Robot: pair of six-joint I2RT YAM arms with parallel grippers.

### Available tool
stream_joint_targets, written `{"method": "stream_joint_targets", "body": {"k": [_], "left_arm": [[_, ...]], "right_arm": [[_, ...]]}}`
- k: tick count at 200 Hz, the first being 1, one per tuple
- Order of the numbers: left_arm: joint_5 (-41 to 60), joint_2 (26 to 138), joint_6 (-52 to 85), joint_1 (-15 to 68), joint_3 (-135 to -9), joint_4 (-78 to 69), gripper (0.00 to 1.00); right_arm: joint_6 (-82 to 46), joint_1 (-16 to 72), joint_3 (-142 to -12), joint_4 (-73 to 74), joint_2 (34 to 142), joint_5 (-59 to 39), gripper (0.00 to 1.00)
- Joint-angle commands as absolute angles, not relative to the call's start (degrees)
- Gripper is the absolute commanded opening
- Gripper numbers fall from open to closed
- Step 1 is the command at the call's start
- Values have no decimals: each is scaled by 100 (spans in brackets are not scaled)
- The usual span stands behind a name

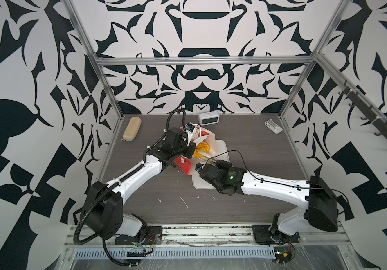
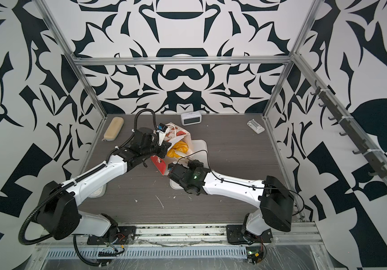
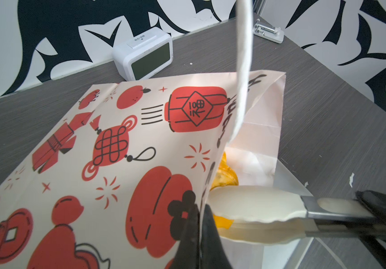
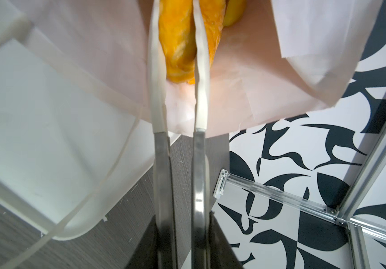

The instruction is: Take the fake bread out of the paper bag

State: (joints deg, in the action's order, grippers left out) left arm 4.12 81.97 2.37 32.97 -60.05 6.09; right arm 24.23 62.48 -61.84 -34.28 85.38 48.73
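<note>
Plainly, with the left claw pinching the paper bag rim and the right claw squeezing tongs on glossy bread, it may slip.

Black-and-white swirling wall panels close this booth on the far side, the left and the right. Their bold leaf-like shapes are mirrored about the middle of the far wall. An aluminium frame of silver bars runs across the far wall and down at both far corners. The counter is dark grey wood grain, flecked with white scuffs toward its near side. Along the right wall slants a rail of dark hooks. At the near edge lies a slotted metal strip. The light is bright and even.
</note>
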Motion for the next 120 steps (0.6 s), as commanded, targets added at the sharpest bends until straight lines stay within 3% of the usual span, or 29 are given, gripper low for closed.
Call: {"method": "stream_joint_targets", "body": {"k": [1, 120], "left_arm": [[126, 8318, 376, 3226, -6233, 396, 0], [-292, 8713, 694, 3111, -6577, 344, 0]], "right_arm": [[2140, 6330, -6429, -3949, 8271, 5035, 3], [1702, 6681, -6587, -5021, 7502, 4633, 0]]}}
